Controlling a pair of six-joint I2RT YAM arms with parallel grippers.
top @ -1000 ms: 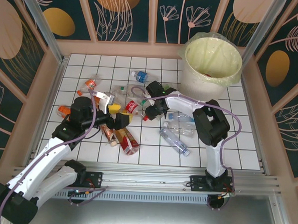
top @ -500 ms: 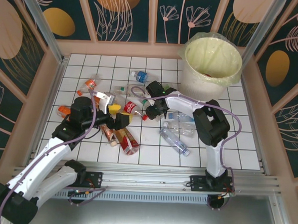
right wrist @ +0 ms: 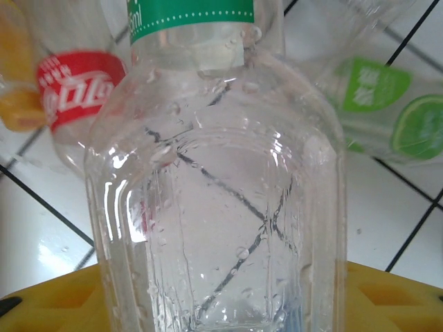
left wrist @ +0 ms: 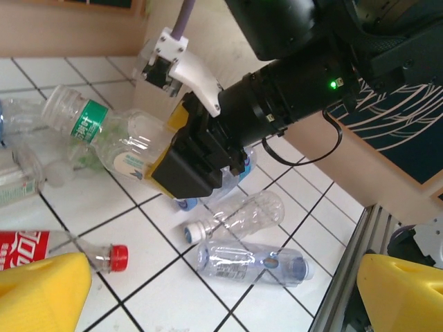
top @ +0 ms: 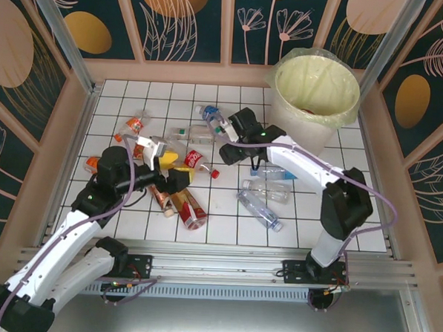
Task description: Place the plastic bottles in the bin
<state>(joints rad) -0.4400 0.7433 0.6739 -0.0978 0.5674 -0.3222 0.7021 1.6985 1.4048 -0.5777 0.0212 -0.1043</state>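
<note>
The right end effector [top: 227, 129], clamping a green-labelled clear bottle [left wrist: 128, 135], is now carrying it off the table [top: 226, 227] toward 12 o'clock, with the bin [top: 296, 124] at its 2 o'clock. The left end effector [top: 165, 158] is gaping wide.

White tiled tabletop [top: 158, 92]; floral wall panels [top: 188, 19]; aluminium rail [top: 224, 257].

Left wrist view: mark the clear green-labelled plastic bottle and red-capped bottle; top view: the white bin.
Clear green-labelled plastic bottle [left wrist: 88, 120], left wrist, green label.
Red-capped clear bottle [left wrist: 119, 257], left wrist, cap.
Round white bin [top: 305, 129], top external, outer wall.
</note>
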